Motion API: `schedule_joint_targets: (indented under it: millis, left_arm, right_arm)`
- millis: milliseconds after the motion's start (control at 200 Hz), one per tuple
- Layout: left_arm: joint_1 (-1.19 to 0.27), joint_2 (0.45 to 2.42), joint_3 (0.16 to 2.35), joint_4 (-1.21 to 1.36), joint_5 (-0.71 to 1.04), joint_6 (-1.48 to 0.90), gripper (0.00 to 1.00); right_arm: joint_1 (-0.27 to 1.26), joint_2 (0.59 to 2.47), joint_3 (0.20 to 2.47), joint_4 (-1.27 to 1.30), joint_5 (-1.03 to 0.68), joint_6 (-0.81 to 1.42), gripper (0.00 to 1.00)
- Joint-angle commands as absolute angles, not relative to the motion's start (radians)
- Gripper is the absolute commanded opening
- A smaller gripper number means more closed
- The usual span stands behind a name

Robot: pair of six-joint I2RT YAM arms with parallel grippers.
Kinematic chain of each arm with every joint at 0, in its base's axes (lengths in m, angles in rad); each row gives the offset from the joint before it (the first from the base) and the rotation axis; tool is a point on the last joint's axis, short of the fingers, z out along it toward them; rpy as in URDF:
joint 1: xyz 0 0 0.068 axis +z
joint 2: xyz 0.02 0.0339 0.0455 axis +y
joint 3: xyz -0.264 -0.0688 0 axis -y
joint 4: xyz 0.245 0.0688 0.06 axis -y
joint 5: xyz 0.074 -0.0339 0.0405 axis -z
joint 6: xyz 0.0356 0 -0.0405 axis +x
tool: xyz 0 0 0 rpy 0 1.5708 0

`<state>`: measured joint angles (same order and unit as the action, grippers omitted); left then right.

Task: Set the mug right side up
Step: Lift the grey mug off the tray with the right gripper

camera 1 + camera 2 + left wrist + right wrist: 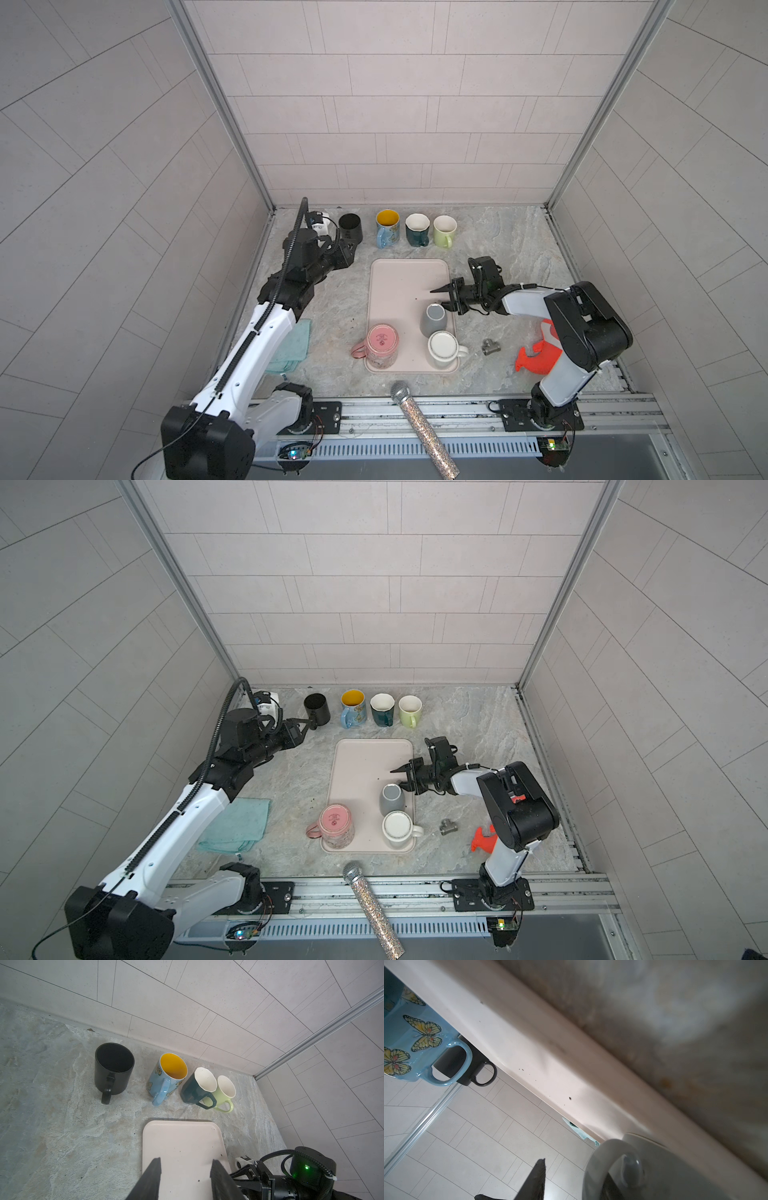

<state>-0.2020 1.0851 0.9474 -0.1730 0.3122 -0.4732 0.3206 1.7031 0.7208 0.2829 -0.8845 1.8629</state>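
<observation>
Both top views look steeply down from high above the near edge of the desk [340, 316] toward the tiled back wall [395, 124], side by side, and share nearly the whole scene. The left wrist camera looks from mid-height past the left claw [187, 1160] at the far end of the tray [182, 1142] and at the blue mug [166, 1076]. The right wrist camera lies very low, rolled so that the desk fills the upper right of its frame, hard against the gray mug [654, 1167]. It also shows the blue mug.
</observation>
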Motion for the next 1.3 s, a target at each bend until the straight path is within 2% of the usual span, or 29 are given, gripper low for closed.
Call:
schedule_joint_targets:
  millis: [0,250,465,600,906,1101,1296]
  left_arm:
    - [-0.195,1.081,0.944,-0.166,0.305,-0.454,0.45]
    - [-0.193,1.084,0.943,-0.167,0.301,-0.453,0.45]
    - [-0.192,1.089,0.948,-0.164,0.304,-0.455,0.45]
    - [-0.189,1.094,0.955,-0.168,0.305,-0.451,0.45]
    - [-0.181,1.138,1.030,-0.189,0.338,-0.461,0.44]
    - [-0.182,1.196,1.091,-0.181,0.441,-0.494,0.44]
    - [-0.183,1.266,1.140,-0.158,0.580,-0.544,0.41]
  right_arm:
    - [0.328,1.725,0.736,0.352,-0.865,1.958,0.28]
    - [0.333,1.748,0.760,0.438,-0.874,1.985,0.00]
    - [0.342,1.743,0.814,0.466,-0.885,1.959,0.00]
    - [0.348,1.740,0.889,0.436,-0.902,1.862,0.00]
    - [0.397,1.678,1.224,0.023,-0.886,1.315,0.00]
    - [0.455,1.640,1.375,-0.176,-0.845,0.946,0.00]
    - [0.547,1.577,1.450,-0.380,-0.661,0.516,0.00]
